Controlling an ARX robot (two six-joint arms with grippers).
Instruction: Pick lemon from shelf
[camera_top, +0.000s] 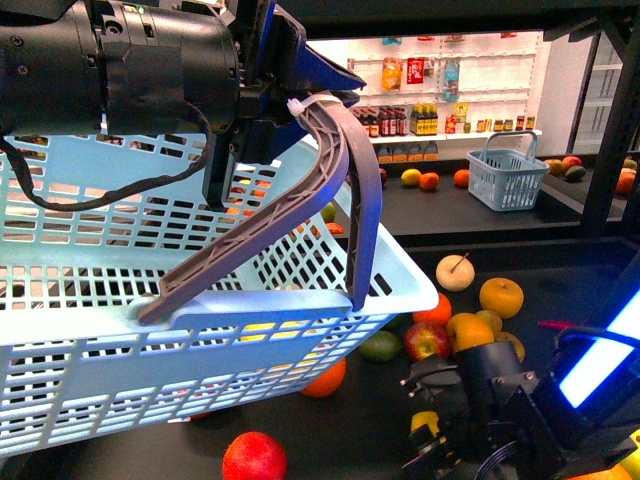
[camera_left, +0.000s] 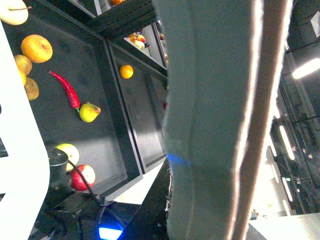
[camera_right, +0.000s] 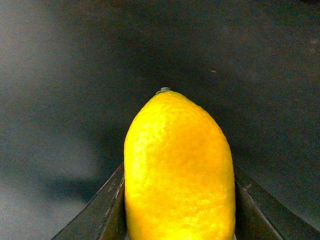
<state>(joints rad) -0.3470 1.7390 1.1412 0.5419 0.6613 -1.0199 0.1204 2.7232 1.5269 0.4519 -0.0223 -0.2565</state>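
A shop aisle: a black shelf (camera_top: 570, 262) of flat metal tiers, the front one strewn with loose fruit. Nearest, low on the robot's right, the right gripper (camera_right: 179, 172) is pinching the lemon (camera_right: 177, 145). Its two dark, straight-edged jaws press on either flank, and the stub end points away from the wrist. The rind is bright yellow, finely pitted and waxy, an oval tapering to a small grey-green nub. Behind it is only matt black tier, and I cannot tell whether the fruit has left the surface.

So the grasp looks made. Left to do, I judge, is lifting it clear of the shelf, probably towards the basket (camera_top: 120, 330). That is a pale blue slotted plastic tub hanging tilted on the robot's left. The left gripper (camera_top: 285, 95) seems clamped on its curved grey handle (camera_top: 340, 180), though the fingertips are mostly hidden.

Past the basket lie a glossy red apple (camera_top: 254, 457), an orange (camera_top: 325, 378) and a heap of mixed round fruit (camera_top: 470, 325). Farther back, another tier carries a small blue basket (camera_top: 507, 170). White wall shelves (camera_top: 440, 95) of bottles close the room.
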